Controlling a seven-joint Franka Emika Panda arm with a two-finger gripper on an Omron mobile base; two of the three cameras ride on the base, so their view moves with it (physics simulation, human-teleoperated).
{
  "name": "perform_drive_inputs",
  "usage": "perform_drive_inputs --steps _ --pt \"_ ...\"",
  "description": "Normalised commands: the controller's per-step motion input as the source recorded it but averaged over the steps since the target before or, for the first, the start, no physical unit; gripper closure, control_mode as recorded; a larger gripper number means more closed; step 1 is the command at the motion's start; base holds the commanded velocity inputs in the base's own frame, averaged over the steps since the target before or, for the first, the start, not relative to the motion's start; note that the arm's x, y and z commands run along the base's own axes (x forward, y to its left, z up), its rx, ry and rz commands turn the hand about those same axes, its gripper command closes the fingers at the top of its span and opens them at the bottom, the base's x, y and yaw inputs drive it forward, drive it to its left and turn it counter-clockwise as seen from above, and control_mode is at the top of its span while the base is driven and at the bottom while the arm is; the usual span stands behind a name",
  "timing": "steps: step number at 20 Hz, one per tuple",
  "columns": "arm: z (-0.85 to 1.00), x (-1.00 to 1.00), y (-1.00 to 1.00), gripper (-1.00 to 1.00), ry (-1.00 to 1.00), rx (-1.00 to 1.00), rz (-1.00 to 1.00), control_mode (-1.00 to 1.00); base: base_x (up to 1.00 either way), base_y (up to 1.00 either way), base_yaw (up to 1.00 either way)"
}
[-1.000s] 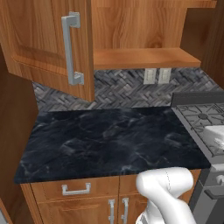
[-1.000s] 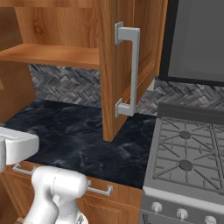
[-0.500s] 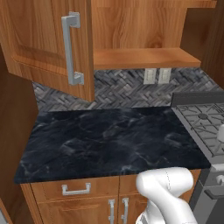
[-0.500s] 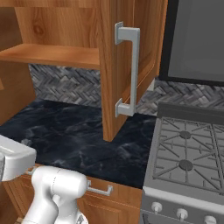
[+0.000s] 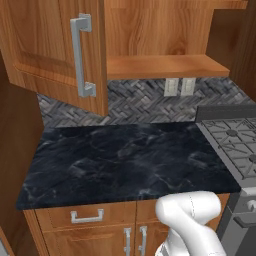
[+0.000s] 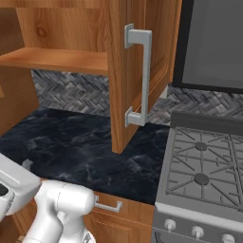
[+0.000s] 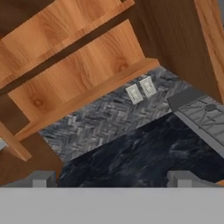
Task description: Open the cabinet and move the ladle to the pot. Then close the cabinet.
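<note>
Cabinet open, shelf bare; ladle and pot not sighted, closing outstanding.

Left to right: the cabinet (image 5: 150, 35) hangs above the dark marble counter (image 5: 125, 160) with both doors swung out, the left door (image 5: 55, 50) on the left side and the right door (image 6: 137, 71) next to the stove (image 6: 204, 166); the opening step is judged complete. The inner shelf (image 5: 165, 65) carries nothing visible. I cannot tell where ladle or pot stand, so the transfer cannot be confirmed. The gripper (image 7: 111, 179) is released, fingers spread wide, grasping nothing, facing the shelf from low over the near counter.
</note>
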Motion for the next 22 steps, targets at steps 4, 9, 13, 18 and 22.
perform_drive_inputs --steps 4,9,13,18,22 --pt "0.24 0.0 -0.21 -1.0 0.0 0.09 0.0 -1.0 0.0 0.0 0.0" --pt "0.1 -0.05 -0.24 -1.0 -0.01 0.06 0.0 -1.0 0.0 0.0 0.0" --pt "0.0 -0.1 -0.25 -1.0 0.0 0.05 0.0 -1.0 0.0 0.0 0.0" --pt "0.03 0.0 -0.26 -1.0 0.0 0.05 0.0 -1.0 0.0 0.0 0.0" --pt "0.03 0.0 -0.17 -1.0 -0.01 0.03 0.01 -1.0 0.0 0.0 0.0"
